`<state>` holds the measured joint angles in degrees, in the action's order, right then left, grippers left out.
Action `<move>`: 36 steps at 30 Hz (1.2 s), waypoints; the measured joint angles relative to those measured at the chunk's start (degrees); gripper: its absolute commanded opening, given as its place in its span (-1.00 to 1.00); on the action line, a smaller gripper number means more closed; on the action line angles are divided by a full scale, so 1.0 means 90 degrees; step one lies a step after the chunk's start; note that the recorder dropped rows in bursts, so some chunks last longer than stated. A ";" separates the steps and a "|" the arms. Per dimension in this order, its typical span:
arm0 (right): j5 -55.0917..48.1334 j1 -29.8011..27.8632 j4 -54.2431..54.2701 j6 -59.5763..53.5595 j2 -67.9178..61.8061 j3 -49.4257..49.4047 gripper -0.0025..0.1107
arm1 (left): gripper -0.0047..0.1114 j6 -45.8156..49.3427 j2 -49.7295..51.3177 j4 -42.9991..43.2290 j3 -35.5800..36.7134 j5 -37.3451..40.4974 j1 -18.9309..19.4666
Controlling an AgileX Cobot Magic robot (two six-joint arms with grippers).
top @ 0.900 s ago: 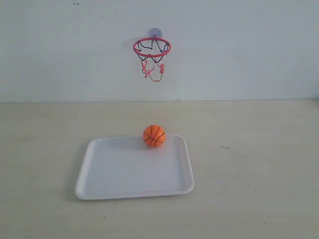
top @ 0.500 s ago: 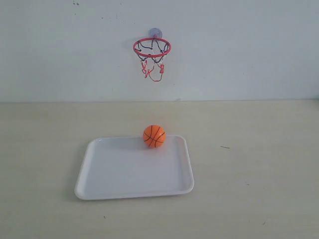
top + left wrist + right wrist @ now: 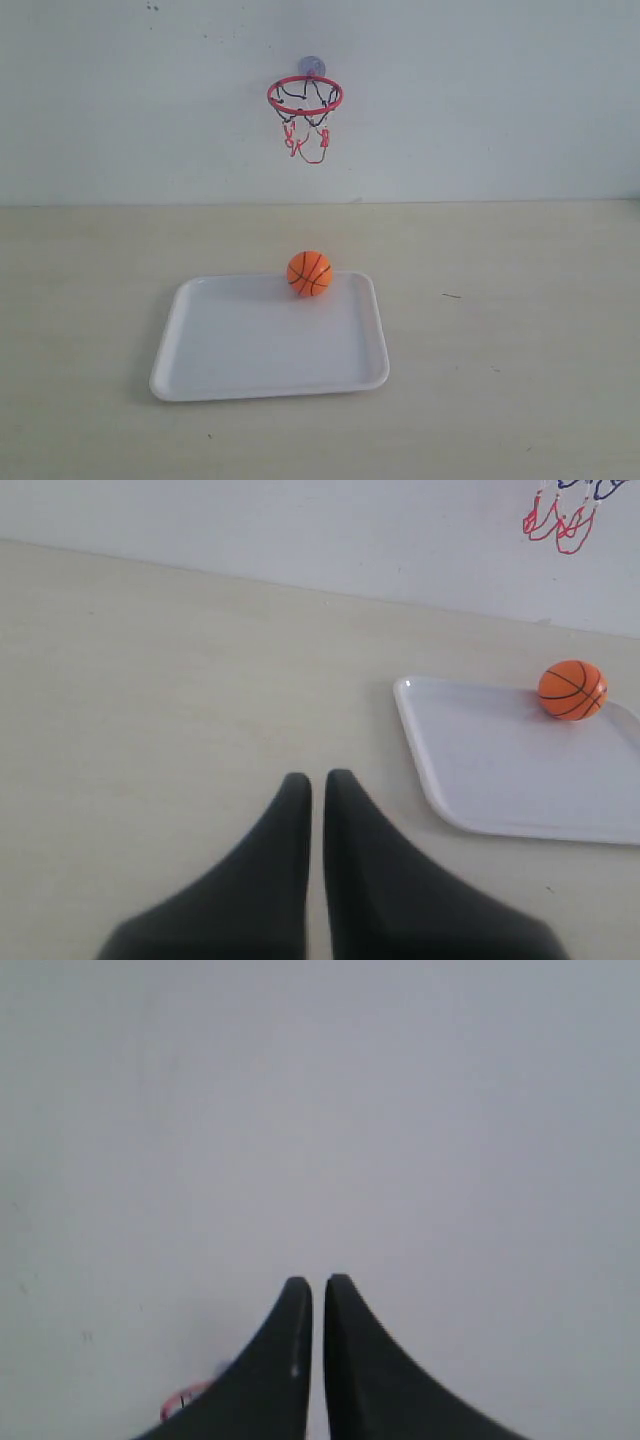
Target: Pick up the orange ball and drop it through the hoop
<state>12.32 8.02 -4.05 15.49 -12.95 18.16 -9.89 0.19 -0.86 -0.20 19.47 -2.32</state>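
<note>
Status: your left pincer (image 3: 317, 780) is closed, tips nearly touching with only a thin slit, nothing held. Right pincer (image 3: 317, 1282) is the same: closed and empty, facing blank wall (image 3: 400, 1110). Neither shows in the exterior view.

The orange ball (image 3: 571, 690) sits ahead of the left pincer and off toward the right arm's side, well apart from it. It rests on the white tray (image 3: 480, 790), right by the rim farthest from the pincer. The hoop (image 3: 305, 97) hangs on the wall beyond and above the ball.

Risks as I see them:
- Come down with the pincer closed and you likely nudge the ball. It's round and will roll across the tray or hop the rim.
- Off-centre grip: the ball probably squirts out.
- The ring looks clearly wider than the ball, but an off-centre release could still bounce off it.
- There's a red sliver beside the right pincer. I can't tell if it's the ring; if so, a swing could knock the suction mount.
</note>
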 measured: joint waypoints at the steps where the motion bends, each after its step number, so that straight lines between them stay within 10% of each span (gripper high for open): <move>1: -0.0423 0.0000 0.0000 0.0000 -0.0303 0.0220 -0.89 | -0.85 0.0000 0.0000 0.0000 0.0000 0.0000 0.0000; 8: -0.3623 0.0000 0.0029 0.0000 -0.3056 0.1183 -0.89 | -0.85 0.0000 0.0000 0.0000 0.0000 0.0000 0.0000; 22: -0.3491 0.0572 0.3019 -0.1826 -0.5865 0.1675 -0.89 | -0.85 0.0000 0.0000 0.0000 0.0000 0.0000 0.0000; 36: -0.5387 0.1204 0.3347 -0.3291 -0.7975 0.3419 -0.89 | -0.85 0.0000 0.0000 0.0000 0.0000 0.0000 0.0000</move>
<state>-36.16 18.86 26.07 -14.13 -84.72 48.93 -9.89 0.19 -0.86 -0.20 19.47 -2.32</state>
